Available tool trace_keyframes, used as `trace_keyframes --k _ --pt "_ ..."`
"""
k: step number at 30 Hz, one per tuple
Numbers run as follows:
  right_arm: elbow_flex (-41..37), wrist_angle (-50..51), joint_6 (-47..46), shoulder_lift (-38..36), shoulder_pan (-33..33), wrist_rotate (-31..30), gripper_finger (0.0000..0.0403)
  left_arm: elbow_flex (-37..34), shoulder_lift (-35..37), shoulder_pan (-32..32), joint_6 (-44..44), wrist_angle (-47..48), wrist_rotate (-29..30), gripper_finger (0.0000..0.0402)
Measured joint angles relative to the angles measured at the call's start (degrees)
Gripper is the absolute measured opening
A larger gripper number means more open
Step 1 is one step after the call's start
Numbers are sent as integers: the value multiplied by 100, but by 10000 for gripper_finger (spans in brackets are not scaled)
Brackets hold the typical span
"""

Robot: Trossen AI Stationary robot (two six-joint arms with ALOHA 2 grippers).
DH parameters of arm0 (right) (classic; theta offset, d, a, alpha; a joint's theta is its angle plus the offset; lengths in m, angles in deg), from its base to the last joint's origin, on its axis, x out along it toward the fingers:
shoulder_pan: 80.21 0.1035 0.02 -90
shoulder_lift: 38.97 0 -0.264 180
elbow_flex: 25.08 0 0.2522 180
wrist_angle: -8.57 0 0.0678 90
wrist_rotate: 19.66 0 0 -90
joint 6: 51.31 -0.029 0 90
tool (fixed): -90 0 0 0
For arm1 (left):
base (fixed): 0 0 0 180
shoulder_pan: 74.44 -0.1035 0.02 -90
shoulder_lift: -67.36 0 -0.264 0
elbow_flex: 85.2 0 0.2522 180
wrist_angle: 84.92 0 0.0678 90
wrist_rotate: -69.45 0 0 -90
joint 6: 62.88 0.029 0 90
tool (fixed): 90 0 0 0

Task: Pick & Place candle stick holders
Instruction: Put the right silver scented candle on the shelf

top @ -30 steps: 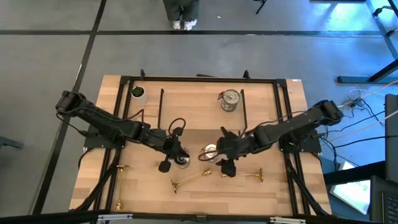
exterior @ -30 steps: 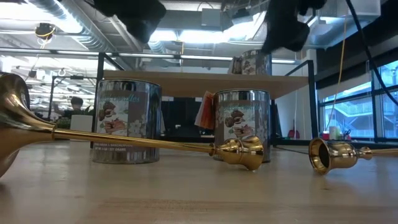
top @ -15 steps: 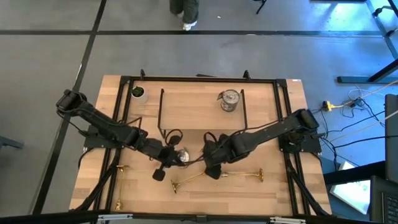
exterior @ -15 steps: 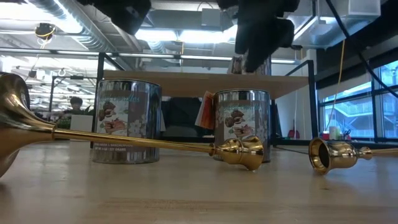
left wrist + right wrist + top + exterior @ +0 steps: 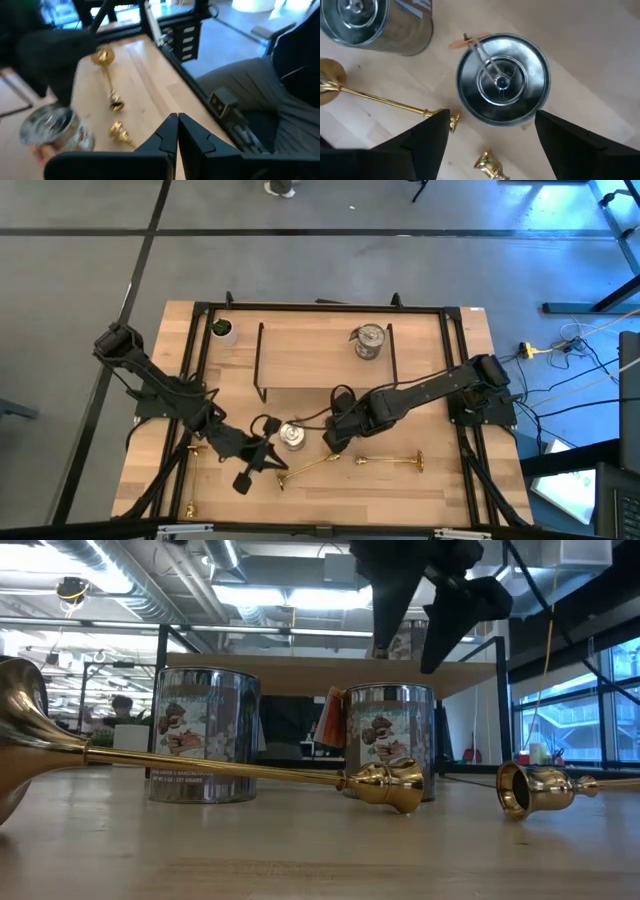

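The right gripper [image 5: 490, 132] hangs spread wide above a silvery cup [image 5: 502, 77] mid-table, a second cup [image 5: 372, 22] and a lying brass candlestick [image 5: 385, 102] close beside it. The left gripper [image 5: 177, 131], clenched empty, sits toward the table's front edge. At the back edge stand a third cup [image 5: 370, 341], a potted plant [image 5: 222, 330] and a wooden shelf on black legs.

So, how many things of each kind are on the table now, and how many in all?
Gold candlesticks: 3 (one partly hidden by the frame rail)
Silver cups: 3
Small white plant pot: 1
Wooden shelf on black legs: 1
Total: 8
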Motion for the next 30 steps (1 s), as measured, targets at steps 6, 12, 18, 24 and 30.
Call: trace_keyframes --k 6,12,18,24,30 --pt "2 -9 52 0 -157 964 321 0 -147 101 -88 -46 -4 6" --pt "122 6 449 2 -157 963 336 0 -245 269 -153 -17 -54 6" --pt "146 21 1159 2 -157 490 337 0 -260 443 -115 38 -56 6" --pt "149 19 1600 157 -159 298 337 0 -260 448 -57 34 -45 6" --pt "146 18 1749 407 -224 219 337 0 -260 405 -84 -9 -42 6"
